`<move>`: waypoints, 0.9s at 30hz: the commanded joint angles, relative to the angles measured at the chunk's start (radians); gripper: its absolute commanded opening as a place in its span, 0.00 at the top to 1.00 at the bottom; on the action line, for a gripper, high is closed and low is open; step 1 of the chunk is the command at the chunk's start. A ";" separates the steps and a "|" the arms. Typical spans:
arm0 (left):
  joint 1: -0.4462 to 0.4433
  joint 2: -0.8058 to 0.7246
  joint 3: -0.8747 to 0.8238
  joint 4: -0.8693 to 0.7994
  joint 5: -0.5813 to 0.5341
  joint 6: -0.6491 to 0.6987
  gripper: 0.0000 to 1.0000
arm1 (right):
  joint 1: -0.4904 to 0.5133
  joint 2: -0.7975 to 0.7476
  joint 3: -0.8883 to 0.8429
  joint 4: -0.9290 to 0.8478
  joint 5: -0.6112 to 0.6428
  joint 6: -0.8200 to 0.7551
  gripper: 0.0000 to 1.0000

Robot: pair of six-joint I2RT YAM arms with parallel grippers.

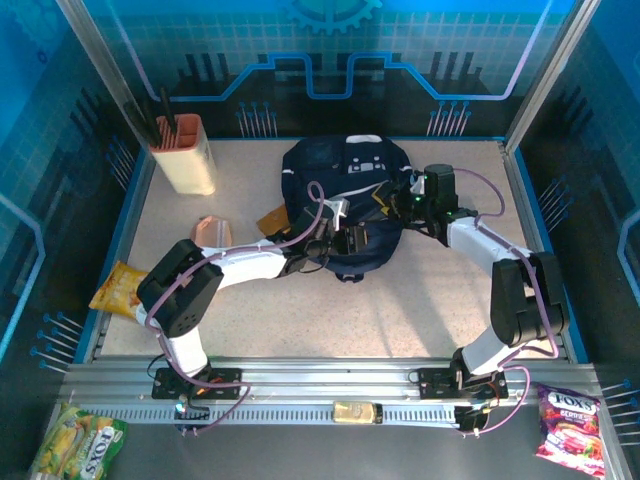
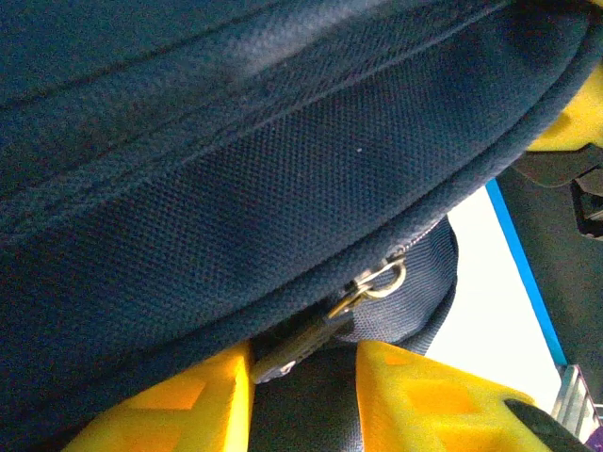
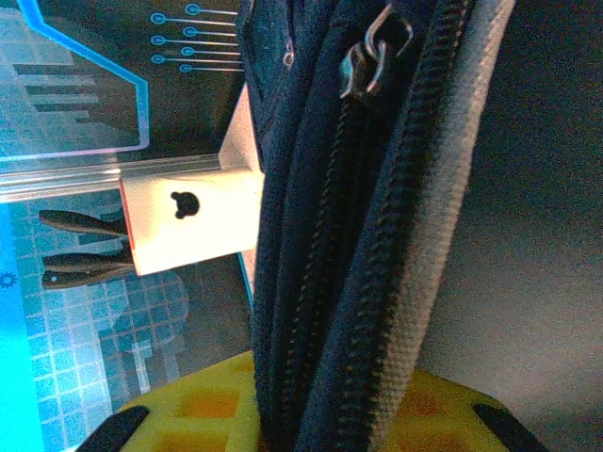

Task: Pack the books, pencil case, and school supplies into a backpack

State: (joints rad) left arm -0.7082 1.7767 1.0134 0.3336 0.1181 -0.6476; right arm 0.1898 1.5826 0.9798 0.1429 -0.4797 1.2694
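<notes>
Beige tabletop (image 1: 400, 300), blue walls (image 1: 420, 40) | backpack (image 1: 330, 165) — right jaws clamp it | left jaws narrow, seemingly unclosed

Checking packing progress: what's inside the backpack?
The backpack shows navy fabric and zipper rows on the outside. Its interior is covered, so any contents cannot be seen.
</notes>
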 commanded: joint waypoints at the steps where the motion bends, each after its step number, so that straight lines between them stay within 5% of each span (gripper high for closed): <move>1: -0.003 -0.055 -0.013 0.147 -0.044 0.037 0.66 | 0.028 -0.035 -0.002 0.044 -0.076 0.010 0.79; 17: -0.011 -0.074 -0.033 0.166 -0.076 0.042 0.84 | 0.027 -0.026 -0.013 0.052 -0.072 0.015 0.79; 27: -0.015 -0.087 -0.044 0.102 -0.129 0.022 0.67 | 0.027 -0.012 -0.017 0.067 -0.076 0.023 0.79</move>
State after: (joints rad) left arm -0.7231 1.7138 0.9634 0.4488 0.0471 -0.6281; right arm 0.1917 1.5826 0.9680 0.1513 -0.4904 1.2839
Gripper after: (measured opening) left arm 0.317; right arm 0.209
